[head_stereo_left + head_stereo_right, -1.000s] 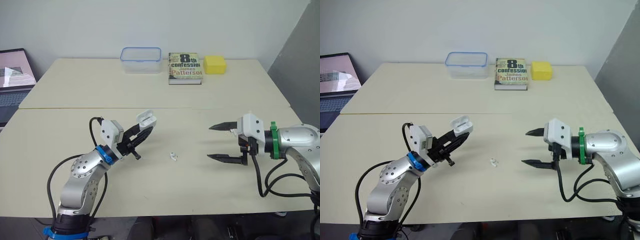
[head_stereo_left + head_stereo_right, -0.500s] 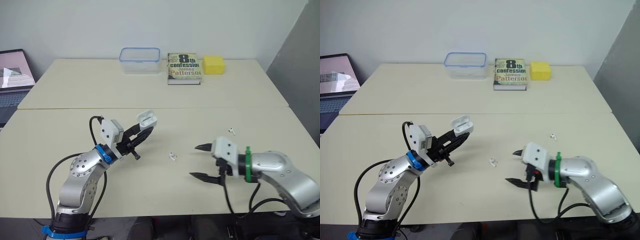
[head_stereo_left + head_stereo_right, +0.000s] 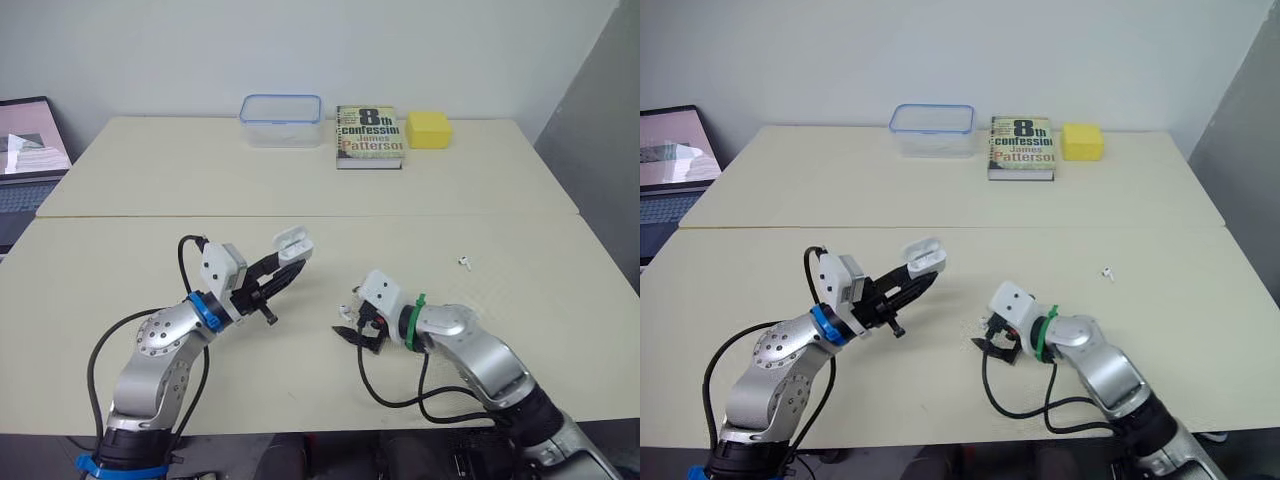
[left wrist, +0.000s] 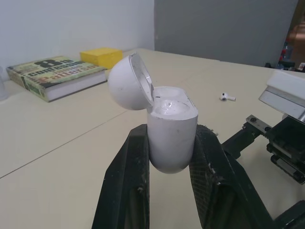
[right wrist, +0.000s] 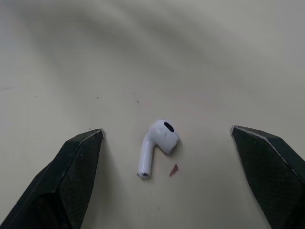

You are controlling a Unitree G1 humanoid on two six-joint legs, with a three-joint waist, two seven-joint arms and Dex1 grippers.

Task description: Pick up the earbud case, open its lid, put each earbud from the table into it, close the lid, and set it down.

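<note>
- The earbud case [image 4: 172, 125] is up off the counter with its lid flipped open. The left gripper [image 3: 290, 260] has its fingers clamped on the case's lower body, over the front-left part of the counter.
- Big change in the last second: the right gripper [image 5: 167, 132] has swung in from the right edge to mid-counter near the front edge. Its fingers are spread wide with the near earbud [image 5: 159, 142] lying between them, not touching.
- So I'd say pick-up and lid-opening are done, and this is the lineup for grabbing bud number one. The case has barely moved, it's just waiting.
- The second earbud [image 3: 465, 262] sits well apart, toward the right edge.
- The right wrist view shows the bud's stem and the gap on each side. In the head views the gripper mostly covers that.
- The left wrist view looks down into the case, which seems empty.
</note>
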